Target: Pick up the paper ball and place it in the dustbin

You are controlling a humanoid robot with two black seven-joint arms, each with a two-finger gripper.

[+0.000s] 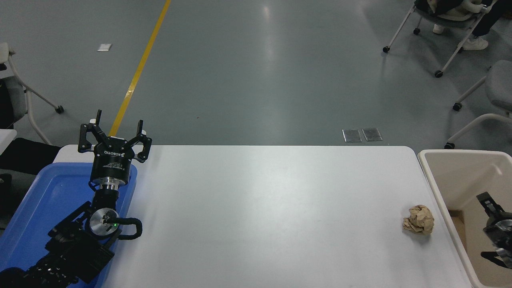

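Parked at lower left over blue tray [48, 200], left tool [116, 134] spread open. Right tool [496, 228] — fingers unreadable — above dustbin [440, 184]; best swung left, opened wide, lowered squarely over paper ball [419, 219] on table [260, 208].

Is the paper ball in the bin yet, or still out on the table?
Still out. The paper ball lies on the white table, just left of the bin's rim and apart from it.
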